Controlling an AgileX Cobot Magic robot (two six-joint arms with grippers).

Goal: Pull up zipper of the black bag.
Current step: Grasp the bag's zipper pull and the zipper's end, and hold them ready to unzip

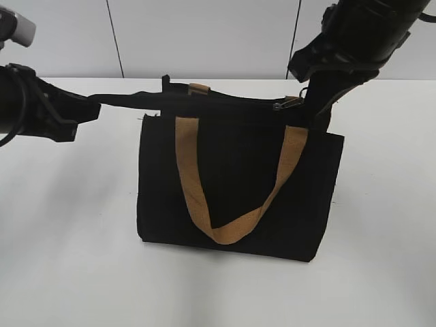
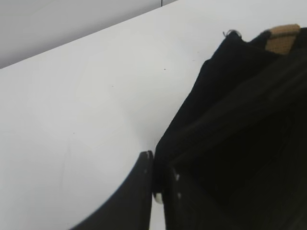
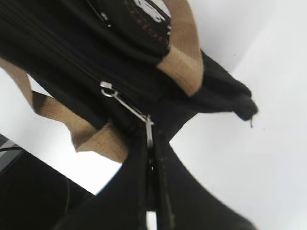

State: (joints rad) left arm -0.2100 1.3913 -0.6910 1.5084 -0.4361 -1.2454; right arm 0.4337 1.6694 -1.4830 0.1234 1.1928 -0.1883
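The black bag [image 1: 238, 184] stands upright on the white table, with a tan handle [image 1: 231, 225] hanging down its front. The zipper [image 1: 225, 102] runs along its top edge, and its grey metal pull tab [image 1: 289, 103] sits near the right end. My right gripper [image 1: 308, 102] is shut on the pull tab [image 3: 129, 106] in the right wrist view, fingertips [image 3: 150, 136] pinched on its end. My left gripper [image 1: 95, 107] is shut on the bag's top left fabric tail [image 1: 126, 100], stretched leftward. The left wrist view shows the jaws [image 2: 157, 167] closed on black cloth [image 2: 230, 120].
The white table [image 1: 68, 225] surrounds the bag on all sides. A pale panelled wall [image 1: 204, 34] stands behind it. My right arm [image 1: 354, 41] hangs over the bag's back right corner.
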